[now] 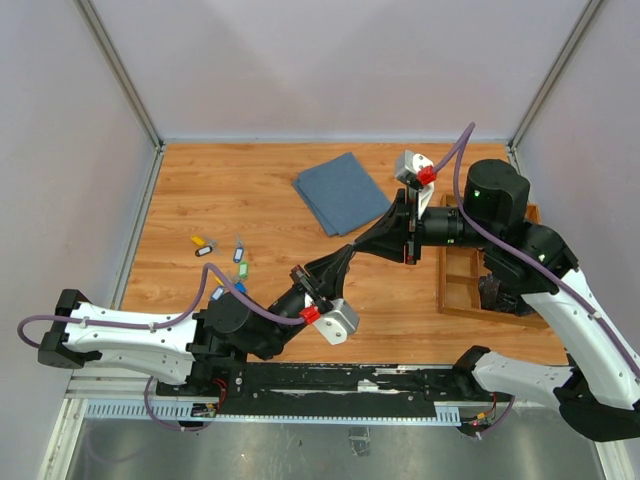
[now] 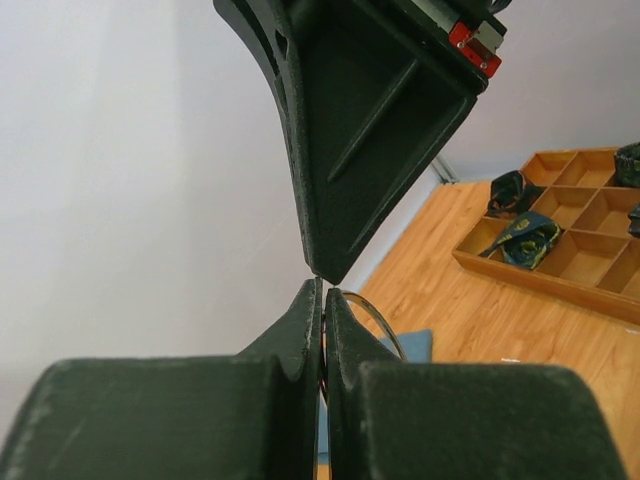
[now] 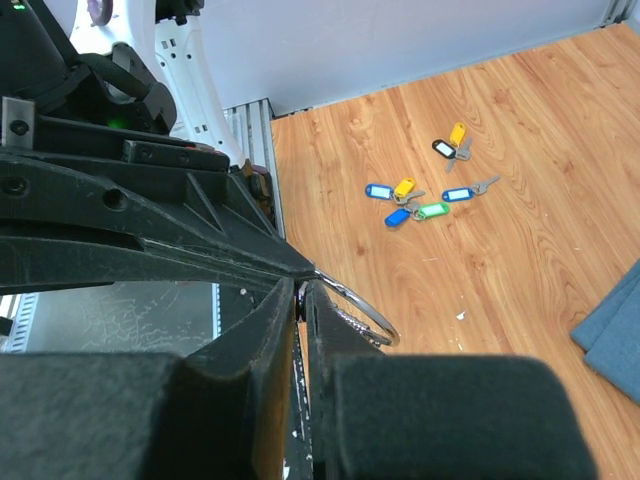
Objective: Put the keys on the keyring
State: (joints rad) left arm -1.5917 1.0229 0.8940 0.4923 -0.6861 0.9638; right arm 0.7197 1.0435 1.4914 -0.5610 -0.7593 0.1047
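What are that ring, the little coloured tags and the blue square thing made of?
The ring looks like thin bare metal wire: silvery, with bright glints. The tags seem to be glossy plastic: flat saturated colours, smooth faces. The blue square is probably woven cloth: matte, in soft folded layers.

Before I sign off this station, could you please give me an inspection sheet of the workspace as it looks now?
Surface: wooden tabletop, no damage seen.
Job's things: keys loose in a cluster on the table's left side; keyring held up in the air.
Clutter: folded blue cloth; wooden tray with dark items in some compartments.
Grippers: left gripper shut on the keyring; right gripper slightly open, letting go of it.
Cables: purple cables along both arms, no snag seen.
Surroundings: pale walls; metal frame rails; black strip along the front.
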